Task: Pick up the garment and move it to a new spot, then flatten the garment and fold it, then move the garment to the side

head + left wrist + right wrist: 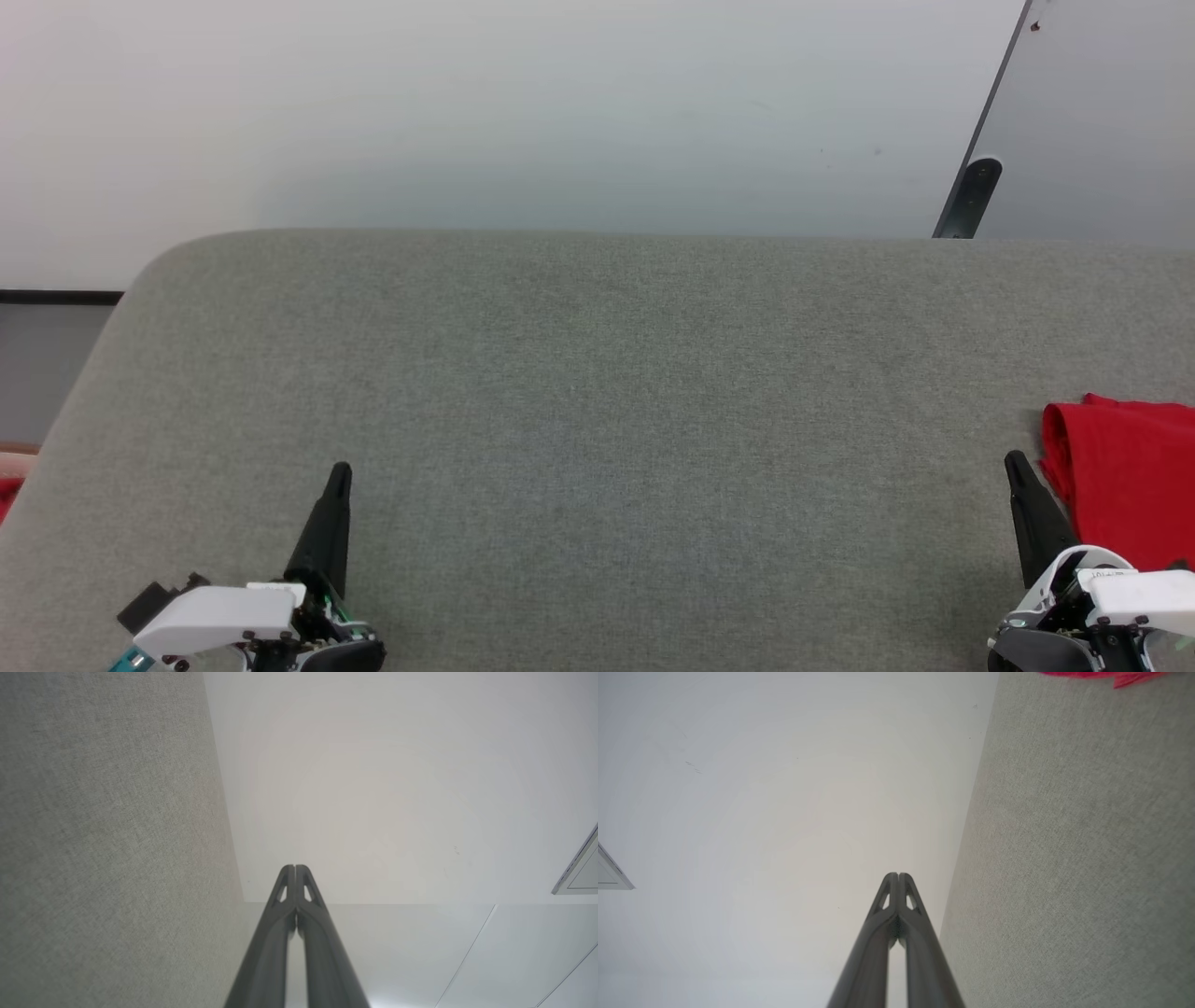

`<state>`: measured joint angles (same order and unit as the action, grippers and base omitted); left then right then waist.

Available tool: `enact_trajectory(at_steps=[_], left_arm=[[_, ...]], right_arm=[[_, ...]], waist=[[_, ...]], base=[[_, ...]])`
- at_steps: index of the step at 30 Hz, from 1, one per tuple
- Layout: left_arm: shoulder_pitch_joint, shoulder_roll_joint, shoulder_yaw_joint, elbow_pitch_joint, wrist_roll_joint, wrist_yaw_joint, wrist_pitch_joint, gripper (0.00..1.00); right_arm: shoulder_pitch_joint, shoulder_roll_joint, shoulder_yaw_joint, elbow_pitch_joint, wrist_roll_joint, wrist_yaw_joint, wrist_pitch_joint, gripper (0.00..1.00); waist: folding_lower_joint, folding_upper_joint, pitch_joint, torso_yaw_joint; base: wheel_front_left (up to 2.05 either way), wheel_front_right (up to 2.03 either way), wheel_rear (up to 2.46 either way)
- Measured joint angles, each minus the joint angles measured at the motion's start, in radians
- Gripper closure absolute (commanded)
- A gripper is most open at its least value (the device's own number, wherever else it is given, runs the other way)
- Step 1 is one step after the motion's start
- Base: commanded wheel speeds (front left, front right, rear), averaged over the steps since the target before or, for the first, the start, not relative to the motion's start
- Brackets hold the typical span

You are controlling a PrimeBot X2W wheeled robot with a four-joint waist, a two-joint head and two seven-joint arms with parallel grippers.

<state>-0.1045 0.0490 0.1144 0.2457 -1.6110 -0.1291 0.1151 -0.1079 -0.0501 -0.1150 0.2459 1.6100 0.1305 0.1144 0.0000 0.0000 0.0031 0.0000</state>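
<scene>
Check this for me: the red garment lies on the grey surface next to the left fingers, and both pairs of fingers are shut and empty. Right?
Not quite. The head view shows the red garment on the grey surface next to the right fingers, not the left fingers. Both pairs of fingers are shut and empty, as you said.

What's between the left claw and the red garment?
Head view: bare grey fabric surface runs from the left claw, then comes the shut right claw, close beside the red garment.
</scene>
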Motion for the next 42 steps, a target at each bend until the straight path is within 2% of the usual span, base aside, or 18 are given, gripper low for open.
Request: enact_trajectory(at_steps=[42], left_arm=[[0.0,0.0,0.0,0.0,0.0,0.0,0.0,1.0]], right_arm=[[0.0,0.0,0.0,0.0,0.0,0.0,0.0,1.0]], waist=[[0.0,0.0,0.0,0.0]], base=[[0.0,0.0,0.0]])
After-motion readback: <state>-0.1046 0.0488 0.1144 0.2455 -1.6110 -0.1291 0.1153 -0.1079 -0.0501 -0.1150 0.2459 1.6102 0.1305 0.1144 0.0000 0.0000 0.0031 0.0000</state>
